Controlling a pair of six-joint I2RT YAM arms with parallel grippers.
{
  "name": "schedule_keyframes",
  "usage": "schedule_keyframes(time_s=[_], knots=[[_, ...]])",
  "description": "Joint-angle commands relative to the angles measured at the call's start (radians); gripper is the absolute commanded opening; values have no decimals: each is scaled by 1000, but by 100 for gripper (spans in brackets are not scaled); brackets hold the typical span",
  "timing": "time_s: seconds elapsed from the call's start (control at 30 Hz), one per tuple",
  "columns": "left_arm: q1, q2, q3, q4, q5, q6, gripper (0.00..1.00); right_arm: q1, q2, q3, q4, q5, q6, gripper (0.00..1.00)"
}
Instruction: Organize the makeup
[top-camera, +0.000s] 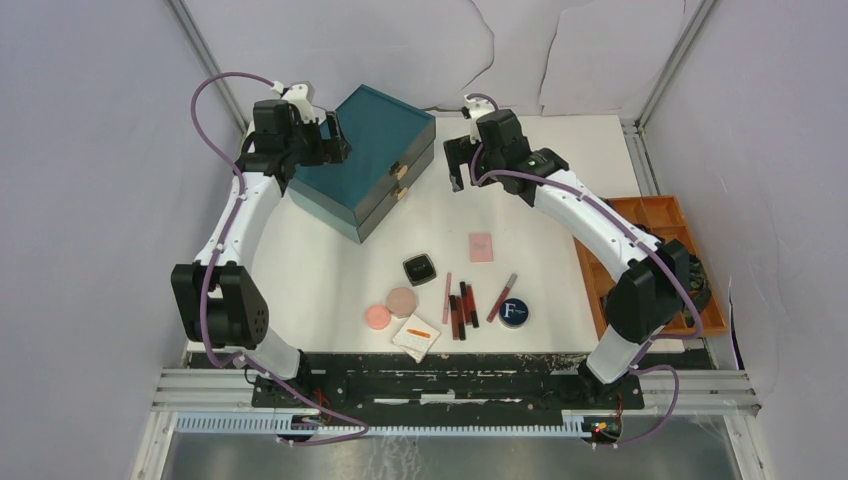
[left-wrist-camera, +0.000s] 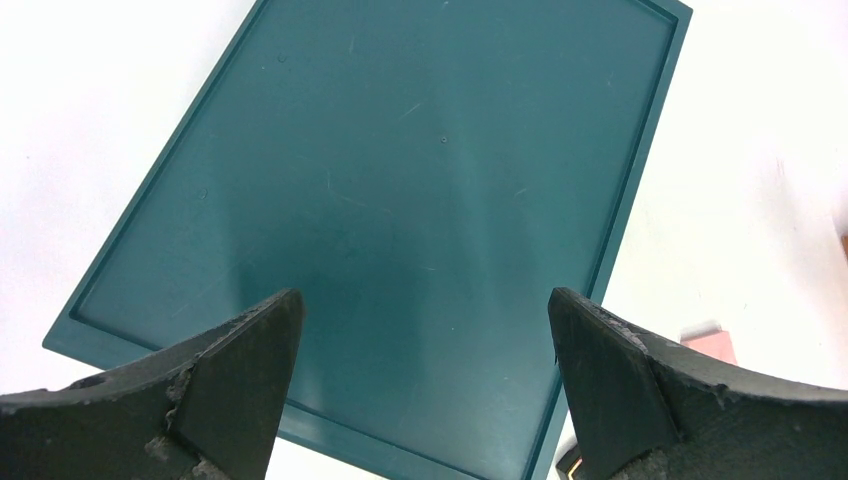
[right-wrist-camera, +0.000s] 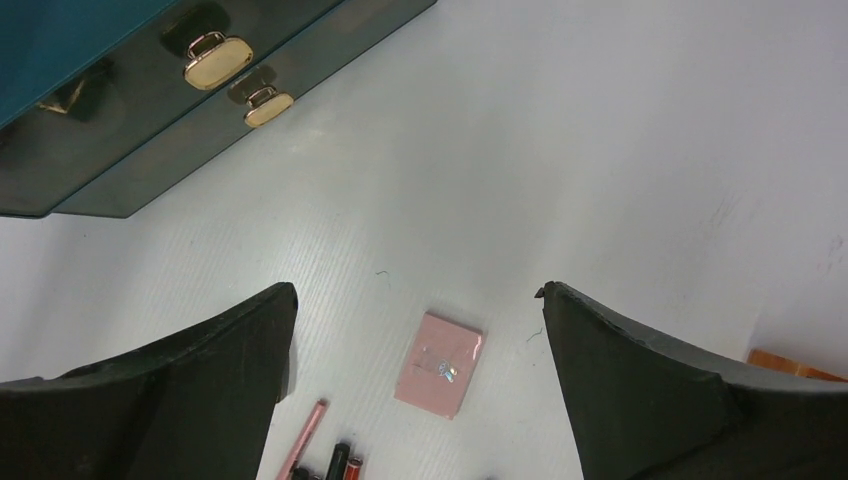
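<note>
From above, my left gripper (top-camera: 335, 138) hangs over the teal drawer box (top-camera: 365, 160) and my right gripper (top-camera: 459, 168) hangs just beside the box's handle side. The makeup lies on the white table (top-camera: 320, 270), well apart from both, back toward my bases. The pink square (top-camera: 482, 247) is nearest my right fingers. Farther off are the black square compact (top-camera: 419, 269), the beige round disc (top-camera: 401, 301), the pink round disc (top-camera: 378, 317), the white pad (top-camera: 416, 337), the thin red-pink sticks (top-camera: 460, 308) and the dark-blue "F" tin (top-camera: 513, 313). An orange compartment tray (top-camera: 655, 225) sits out beyond my right elbow.

Through my left wrist, my left gripper (left-wrist-camera: 425, 310) is spread wide and holds nothing. The box's teal lid (left-wrist-camera: 400, 180) fills the gap between the fingers and reaches ahead of them.

Through my right wrist, my right gripper (right-wrist-camera: 415, 300) is likewise spread wide and empty. The pink square (right-wrist-camera: 440, 364) lies flat between the fingers, touching neither. Stick ends (right-wrist-camera: 305, 440) show beside my left-hand finger (right-wrist-camera: 200, 390). The box's two gold drawer handles (right-wrist-camera: 216, 60) are ahead and to the left.
</note>
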Motion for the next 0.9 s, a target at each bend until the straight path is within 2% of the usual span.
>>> schedule_keyframes(time_s=[0.0, 0.1, 0.3, 0.4, 0.53, 0.57, 0.63, 0.73, 0.87], knots=[[-1, -27, 35, 5, 2, 15, 99, 4, -53, -8, 39, -3, -42, 100], [-1, -31, 27, 6, 8, 27, 99, 4, -45, 7, 11, 13, -54, 100], [-1, -28, 27, -2, -14, 33, 99, 3, -31, 65, -173, 23, -88, 99], [-1, -27, 26, -7, -25, 36, 99, 4, -89, -9, -166, -24, -74, 89], [-2, -17, 41, -16, -44, 28, 99, 3, -146, -85, -80, -131, -18, 51], [-2, -14, 45, -21, -52, 27, 99, 3, -147, -80, -65, -153, -1, 47], [-2, -17, 45, -26, -69, 24, 99, 3, -141, -69, -26, -214, 27, 47], [-2, -26, 31, -17, -78, 24, 100, -9, -125, -82, 93, -319, 121, 53], [-2, -33, 12, -14, -92, 33, 99, -40, -68, -160, 407, -493, 361, 58]])
